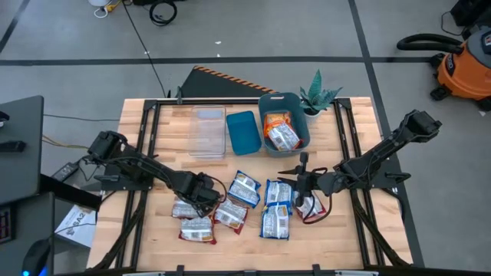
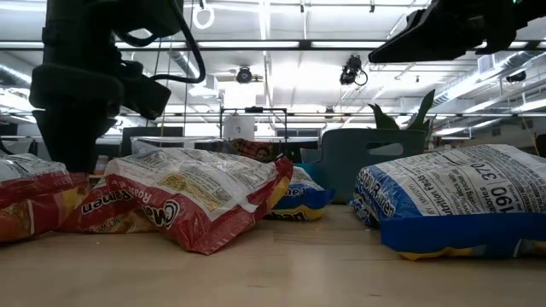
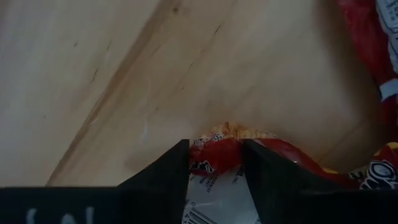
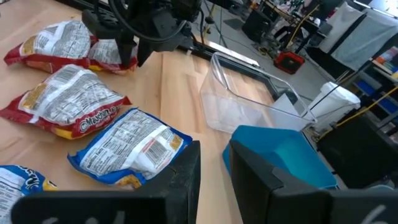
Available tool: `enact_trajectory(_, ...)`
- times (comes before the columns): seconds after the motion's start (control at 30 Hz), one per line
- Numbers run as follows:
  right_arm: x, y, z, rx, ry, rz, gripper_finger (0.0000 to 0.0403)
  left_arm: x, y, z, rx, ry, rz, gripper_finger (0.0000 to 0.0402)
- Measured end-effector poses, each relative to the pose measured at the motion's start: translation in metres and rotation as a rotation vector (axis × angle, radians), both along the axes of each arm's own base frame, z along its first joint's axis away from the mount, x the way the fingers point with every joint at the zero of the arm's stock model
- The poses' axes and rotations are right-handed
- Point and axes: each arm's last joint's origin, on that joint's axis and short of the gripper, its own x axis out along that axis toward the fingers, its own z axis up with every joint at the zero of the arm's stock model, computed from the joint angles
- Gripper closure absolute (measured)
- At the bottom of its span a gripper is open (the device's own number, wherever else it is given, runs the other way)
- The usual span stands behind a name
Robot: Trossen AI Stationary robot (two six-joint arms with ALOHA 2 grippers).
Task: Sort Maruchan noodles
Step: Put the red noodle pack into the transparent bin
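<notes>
Left hand [image 3: 214, 163] grips red-trimmed noodle packet [image 3: 217, 186] between its fingers, on the table [image 3: 93, 74]

- In the left wrist view, the red-trimmed packet [image 3: 217, 163] between the left gripper [image 3: 215, 163] fingers is cut off by the lower edge; its print is too blurred to read.
- The low view cuts the blue-trimmed packet [image 2: 456, 209] at the right edge, and both arms at the top.
- From above, the packets in the blue bin [image 1: 301, 103] overlap, so their count cannot be told.
- The right wrist view shows most of 1 blue packet [image 4: 15, 178] and a corner of another.
</notes>
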Motion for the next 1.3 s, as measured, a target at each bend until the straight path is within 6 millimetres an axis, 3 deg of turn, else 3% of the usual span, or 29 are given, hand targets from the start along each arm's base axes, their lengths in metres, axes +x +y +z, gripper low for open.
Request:
enact_trajectory(0.4, 0.000, 0.000, 0.000, 0.011, -0.004, -0.003, 0.0313, 0.001, 0.005, 0.001, 0.027, -0.004, -0.052, 0.0387)
enact_trajectory(0.6, 0.000, 0.000, 0.000, 0.003, -0.001, -0.002, 0.0313, 0.006, 0.013, 0.015, 0.021, -0.007, -0.087, 0.0392)
enact_trajectory(0.83, 0.000, 0.000, 0.000, 0.005, -0.002, -0.003, 0.0313, 0.014, 0.021, 0.068, 0.045, -0.105, -0.118, 0.0395)
enact_trajectory(1.07, 0.000, 0.000, 0.000, 0.028, -0.006, -0.003, 0.0313, 0.016, 0.029, 0.142, 0.043, -0.327, -0.201, 0.0395)
enact_trajectory(1.2, 0.000, 0.001, 0.000, 0.088, -0.012, 0.011, 0.0313, 0.012, 0.043, 0.180, 0.194, -0.469, -0.202, 0.0395)
enact_trajectory(1.3, 0.000, 0.002, -0.001, 0.123, -0.017, 0.018, 0.0313, 0.009, 0.058, 0.195, 0.367, -0.507, -0.170, 0.0395)
